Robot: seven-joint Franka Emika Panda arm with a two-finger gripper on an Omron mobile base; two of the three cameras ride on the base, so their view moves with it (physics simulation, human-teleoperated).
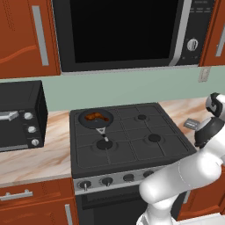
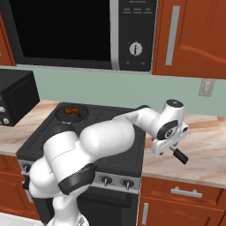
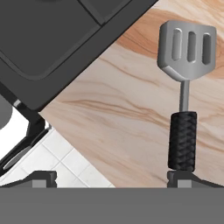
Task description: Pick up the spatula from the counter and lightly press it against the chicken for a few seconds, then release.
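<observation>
Rendered kitchen. A spatula [image 3: 184, 97] lies flat on the marble-look counter [image 3: 131, 113], to the R of the stove [image 1: 132, 140] & apart from its edge. Slotted grey head points away from the hand camera, black ribbed handle points toward it. The pincer [image 3: 116, 178] hovers above w/ jaws spread wide, nothing held. One fingertip sits at the butt end of the handle; contact can't be told. The other tip hangs over the counter edge, above the tiled floor [image 3: 65, 153]. Spatula prob. light & stiff: metal-looking head, thin neck, thick grip. The ribbing should stop slipping, so mid-handle is the best hold; neck is too thin, head too wide & flat. Because it lies flat, the tips would need to straddle the handle across its width, i.e. shift sideways first. Nothing else lies near it on the counter. The chicken [image 1: 96, 117] sits in a dark pan [image 1: 83, 121] on the back-L burner, well apart from the spatula. The way there crosses the raised grates, and the pan's own handle juts toward the front. A toaster oven [image 1: 19, 114] stands on the far-L counter and a microwave [image 1: 123, 30] hangs above the stove, limiting headroom.
</observation>
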